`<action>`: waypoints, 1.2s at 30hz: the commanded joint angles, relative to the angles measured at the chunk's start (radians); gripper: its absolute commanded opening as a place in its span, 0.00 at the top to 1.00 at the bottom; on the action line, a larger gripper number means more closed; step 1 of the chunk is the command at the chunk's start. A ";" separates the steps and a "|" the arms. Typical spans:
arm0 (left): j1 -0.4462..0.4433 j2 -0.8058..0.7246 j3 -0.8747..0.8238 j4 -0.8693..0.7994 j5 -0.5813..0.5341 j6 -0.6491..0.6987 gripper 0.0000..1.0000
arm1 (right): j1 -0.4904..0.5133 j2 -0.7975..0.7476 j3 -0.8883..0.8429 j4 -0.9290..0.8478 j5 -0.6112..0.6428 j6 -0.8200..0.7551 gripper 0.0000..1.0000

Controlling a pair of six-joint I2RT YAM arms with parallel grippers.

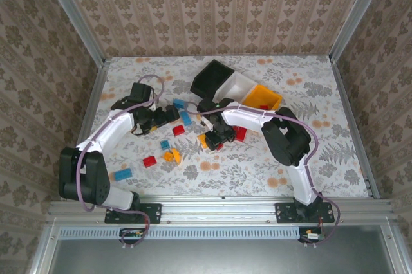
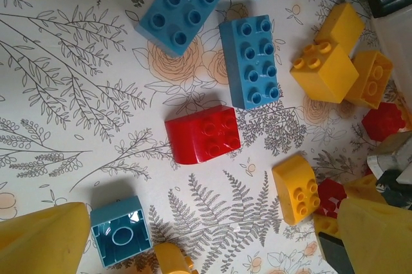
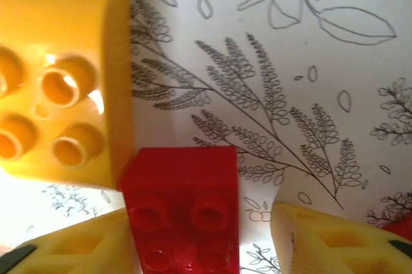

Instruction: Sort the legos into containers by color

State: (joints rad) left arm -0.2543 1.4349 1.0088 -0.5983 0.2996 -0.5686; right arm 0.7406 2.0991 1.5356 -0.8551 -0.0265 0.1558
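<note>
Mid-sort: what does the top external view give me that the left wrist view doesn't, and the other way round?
Top external adds the containers at the far side: black bin, white bin and orange-yellow bin, side by side. Left wrist adds close detail: a small blue brick lies hollow side up beside one finger of the open left pincer, and studs are countable. Both share the red brick and the long blue brick next to it on the floral table.
</note>
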 commanded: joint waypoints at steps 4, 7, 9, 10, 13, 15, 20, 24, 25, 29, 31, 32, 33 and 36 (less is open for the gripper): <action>0.006 -0.013 0.001 -0.012 0.006 -0.025 0.00 | 0.007 -0.021 -0.054 0.041 0.076 0.021 0.62; 0.005 -0.011 0.004 -0.009 0.004 -0.025 0.00 | 0.005 -0.083 -0.072 0.053 0.082 0.035 0.69; -0.001 -0.006 0.012 -0.006 0.009 -0.016 0.00 | 0.000 -0.132 -0.069 0.038 0.091 0.046 0.70; -0.007 -0.003 0.019 -0.008 0.006 -0.011 0.00 | -0.006 -0.157 -0.064 0.030 0.094 0.052 0.71; -0.039 0.019 0.049 -0.021 -0.009 0.013 0.01 | -0.059 -0.234 -0.051 0.007 0.098 0.083 0.71; -0.063 0.041 0.070 -0.032 -0.017 0.026 0.01 | -0.114 -0.259 -0.027 -0.017 0.094 0.105 0.71; -0.098 0.102 0.120 -0.060 -0.038 0.051 0.02 | -0.290 -0.230 0.050 -0.067 0.072 0.154 0.71; -0.102 0.132 0.166 -0.086 -0.045 0.089 0.04 | -0.376 -0.139 0.132 -0.097 0.065 0.158 0.71; -0.106 0.144 0.183 -0.092 -0.046 0.107 0.05 | -0.391 -0.113 0.149 -0.101 0.054 0.162 0.71; -0.147 0.214 0.277 -0.155 -0.096 0.209 0.06 | -0.427 -0.021 0.193 -0.104 0.023 0.175 0.71; -0.175 0.255 0.323 -0.179 -0.103 0.261 0.07 | -0.431 0.013 0.211 -0.109 0.019 0.176 0.70; -0.192 0.277 0.347 -0.192 -0.114 0.291 0.07 | -0.432 0.029 0.220 -0.113 0.026 0.173 0.70; -0.208 0.295 0.368 -0.203 -0.125 0.315 0.07 | -0.435 0.040 0.229 -0.119 0.029 0.175 0.69; -0.265 0.356 0.434 -0.240 -0.162 0.378 0.07 | -0.443 0.048 0.231 -0.126 0.032 0.191 0.69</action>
State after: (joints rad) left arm -0.4808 1.7542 1.3918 -0.7555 0.1886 -0.3077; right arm 0.3035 2.1254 1.7542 -0.9241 0.0189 0.3195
